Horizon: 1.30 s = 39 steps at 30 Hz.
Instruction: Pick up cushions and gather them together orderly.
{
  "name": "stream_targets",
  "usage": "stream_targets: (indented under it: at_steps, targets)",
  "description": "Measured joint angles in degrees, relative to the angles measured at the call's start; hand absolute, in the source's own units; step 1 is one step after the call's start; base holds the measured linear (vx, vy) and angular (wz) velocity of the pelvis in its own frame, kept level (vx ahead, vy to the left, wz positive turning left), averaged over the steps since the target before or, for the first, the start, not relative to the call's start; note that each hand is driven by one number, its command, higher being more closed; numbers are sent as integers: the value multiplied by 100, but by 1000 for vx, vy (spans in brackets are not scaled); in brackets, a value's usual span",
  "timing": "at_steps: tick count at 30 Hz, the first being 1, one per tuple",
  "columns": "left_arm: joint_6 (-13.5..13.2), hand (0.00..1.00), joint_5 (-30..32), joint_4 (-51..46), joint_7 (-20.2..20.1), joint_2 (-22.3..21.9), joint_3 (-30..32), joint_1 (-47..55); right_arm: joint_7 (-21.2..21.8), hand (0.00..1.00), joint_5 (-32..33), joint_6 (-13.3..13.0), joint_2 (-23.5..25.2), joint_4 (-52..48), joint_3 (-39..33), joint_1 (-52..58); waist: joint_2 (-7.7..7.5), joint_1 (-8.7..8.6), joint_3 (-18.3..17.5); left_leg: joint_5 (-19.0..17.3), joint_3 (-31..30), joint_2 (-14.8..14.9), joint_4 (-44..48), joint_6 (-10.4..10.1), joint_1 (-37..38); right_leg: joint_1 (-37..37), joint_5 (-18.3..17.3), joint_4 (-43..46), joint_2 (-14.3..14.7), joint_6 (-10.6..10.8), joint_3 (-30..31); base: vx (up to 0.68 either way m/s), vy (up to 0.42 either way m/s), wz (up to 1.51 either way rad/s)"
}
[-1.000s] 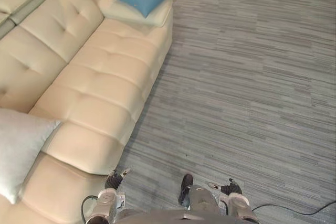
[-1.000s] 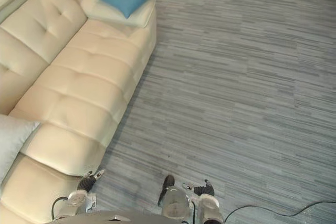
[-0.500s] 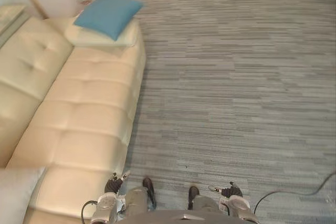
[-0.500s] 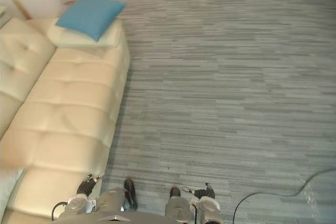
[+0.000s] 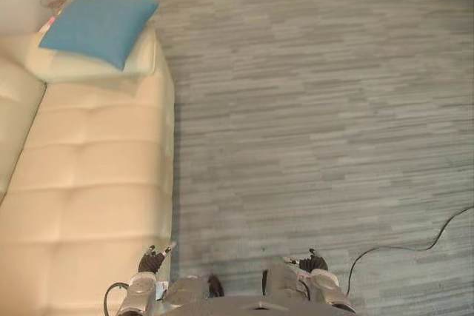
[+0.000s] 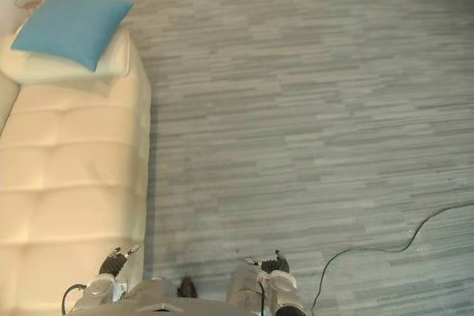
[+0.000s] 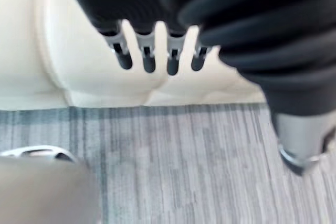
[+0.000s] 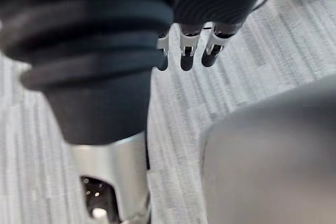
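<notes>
Left eye view: blue cushion (image 5: 98, 26) on sofa (image 5: 96, 197).

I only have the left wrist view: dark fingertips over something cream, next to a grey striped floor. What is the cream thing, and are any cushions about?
Observer: A cream sofa; a blue cushion lies at its far end.
Operator: Flat on the seat?
Observer: No, it sits on top of the cream armrest.
Operator: And the other hand?
Observer: The right hand hangs over the carpet, fingers straight, holding nothing.
</notes>
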Motion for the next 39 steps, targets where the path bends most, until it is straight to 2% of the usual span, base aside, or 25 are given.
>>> stream_targets:
  at_steps: [2, 5, 7, 8, 9, 11, 12, 14, 15, 16, 18, 20, 23, 25, 27, 28, 29, 30, 31, 32, 34, 36, 37, 38, 39]
  targets:
    - [3, 0, -2, 1, 5, -5, -2, -67, 9, 0, 0, -5, -24, 0, 50, -161, 21, -48, 62, 2, -98, 174, -359, -4, 582, -536, -335, -197, 44, -597, -772, 511, -102, 14]
    - [7, 0, -1, 9, 5, -53, 2, -60, 10, 0, 2, -13, -43, -141, 60, -234, -2, -152, 106, 3, -153, 363, -424, -6, 935, -1048, -221, -1521, 187, -714, -1112, 471, -193, 24]
    - [6, 0, 1, 13, 17, -94, 2, -66, 5, 0, -7, -11, -92, -219, 75, -231, -36, -224, 182, 14, -329, 466, -471, -30, 1232, -1167, 760, -3447, 410, -644, -830, 564, -263, 41]
    - [5, 0, 4, 44, 33, -130, -3, -48, 7, 0, -36, 13, -168, -181, 72, -208, -86, -291, 190, 93, -461, 514, -570, -260, 1430, -903, 2248, -4150, 521, -830, -751, 625, -271, 18]
    - [-4, 0, 7, 177, 38, -245, -2, -141, 7, 0, -56, 47, -236, -90, 42, -317, 126, -235, 253, 257, -634, 636, -623, -440, 1337, -839, 2158, -4187, 712, -802, -781, 675, -298, 14]
    - [-5, 0, 43, 234, 43, -241, 19, -343, -5, 0, -56, 58, -231, 77, -77, -463, -45, -237, 509, 226, -1035, 316, -885, -472, 1360, -916, 1768, -3706, 552, -982, -550, 421, -221, -3]
    - [-12, 0, 49, 251, 79, -269, 45, -300, -6, 0, -46, 79, -254, 156, -200, -432, 6, -245, 532, 588, -1232, 308, -985, -574, 1344, -851, 1309, -3223, 557, -1035, -545, 333, -205, 1]
    - [-20, 0, 49, 289, 94, -260, 107, -267, -4, 0, -48, 60, -265, 124, -195, -324, 47, -255, 467, 697, -1325, 440, -333, -659, 1214, -767, 861, -2852, 550, -1030, -625, 322, -173, 19]
    - [-17, 0, 48, 300, 104, -296, 227, -268, -5, 0, -48, 55, -262, 122, -232, -271, 101, -297, 451, 721, -1492, 536, 265, -693, 1022, -569, 636, -2865, 564, -1006, -729, 382, -170, 63]
    - [-14, 0, 45, 301, 115, -390, 423, -262, -8, 0, -48, 62, -316, 120, -258, -192, 238, -325, 436, 1107, -1604, 721, 1699, -849, 333, -209, 471, -3062, 631, -973, -962, 461, -189, 66]
    - [-7, 0, -9, 250, 114, -450, 531, -191, -8, 0, -49, 71, -399, 120, -193, -93, 369, -237, 395, 2138, -1447, 1058, 3004, -878, -315, 222, 392, -3484, 817, -1036, -1026, 361, -124, 26]
    - [-21, 0, -29, 155, 114, -419, 540, -215, -7, 0, -47, 70, -412, 166, -156, -43, 412, -71, 374, 1585, -987, 1517, 4319, -676, -1010, 843, 311, -3946, 991, -1143, -1047, 438, -86, -6]
    - [-54, 0, -64, -11, 106, -416, 482, -250, -11, 0, -44, 78, -359, 252, -168, -12, 326, 42, 419, 831, -632, 1450, 4147, -687, -1763, 1790, 317, -4596, 958, -1024, -1030, 484, -6, -5]
    - [-116, 0, -121, -75, 93, -418, 463, -258, -18, 0, -43, 79, -315, 257, -199, 0, 296, 83, 432, 585, -358, 1154, 2849, -748, -2098, 2262, 285, -4924, 814, -938, -1007, 453, 78, -12]
    - [-137, 0, -124, -101, 76, -442, 447, -270, -26, 0, -42, 78, -261, 252, -290, 9, 297, 135, 431, 998, -301, 683, 787, -806, -2221, 2681, 192, -5215, 656, -709, -980, 491, 156, -16]
    - [-148, 0, -134, -104, 72, -447, 454, -273, -30, 0, -42, 80, -223, 248, -289, 29, 315, 231, 423, 1973, -388, 498, -438, -751, -2208, 3025, 97, -5459, 637, -565, -903, 610, 235, -27]
    - [-154, 0, -132, -110, 73, -443, 454, -273, -30, 0, -42, 80, -203, 248, -282, 61, 297, 308, 408, 2353, -414, 471, -507, -749, -2150, 3135, 81, -5555, 640, -552, -822, 530, 209, -29]
    - [-152, 0, -123, -109, 76, -386, 447, -314, -31, 0, -42, 80, -95, 253, -236, 49, 215, 350, 356, 2436, -383, 329, -527, -427, -2096, 3244, 114, -5726, 607, -594, -713, 327, 94, -12]
    - [-145, 0, -123, -105, 73, -366, 440, -336, -29, 0, -43, 78, -53, 257, -200, 45, 147, 317, 330, 2367, -394, 298, -410, -384, -2128, 3254, 221, -5808, 576, -617, -674, 421, 130, 6]
    - [-156, 0, -135, -99, 59, -326, 448, -366, -30, 0, -44, 83, 10, 297, -187, -39, 118, 281, 344, 2187, -418, 350, -31, -143, -2326, 3266, 500, -5910, 573, -502, -513, 511, 193, 12]
    - [-186, 0, -137, -195, -6, -302, 714, -417, -28, 0, -50, 126, 79, 291, -169, -189, 29, 479, 373, 1683, -224, 571, 1203, -70, -2712, 3515, 1154, -6005, 573, -369, 39, 497, 254, -15]
    - [-152, 0, -121, -156, -7, -269, 673, -234, -29, 0, -53, 119, 70, 290, -165, -100, -70, 473, 59, 1769, -348, 445, 313, -42, -2446, 3544, 1119, -5787, 495, -234, 207, 358, 237, -30]
    - [-143, 0, -168, -138, -35, -178, 666, -202, -23, 0, -53, 90, 56, 311, -168, -99, -226, 472, -67, 1324, -197, 271, 571, -81, -2394, 3281, 896, -5060, 249, -41, 340, 328, 182, -29]
    - [-131, 0, -167, -108, -39, -176, 665, -206, -19, 0, -53, 76, 36, 311, -169, -98, -233, 469, -98, 1210, -178, 232, 593, -68, -2357, 3090, 888, -4633, 205, -28, 415, 453, 226, -20]
    - [-113, 0, -162, -21, -38, -137, 621, -210, -7, 0, -54, 60, 27, 350, -172, -94, -263, 425, -119, 1009, -134, 79, 501, -55, -2150, 2409, 1068, -3170, 56, 514, 573, 415, 201, -2]
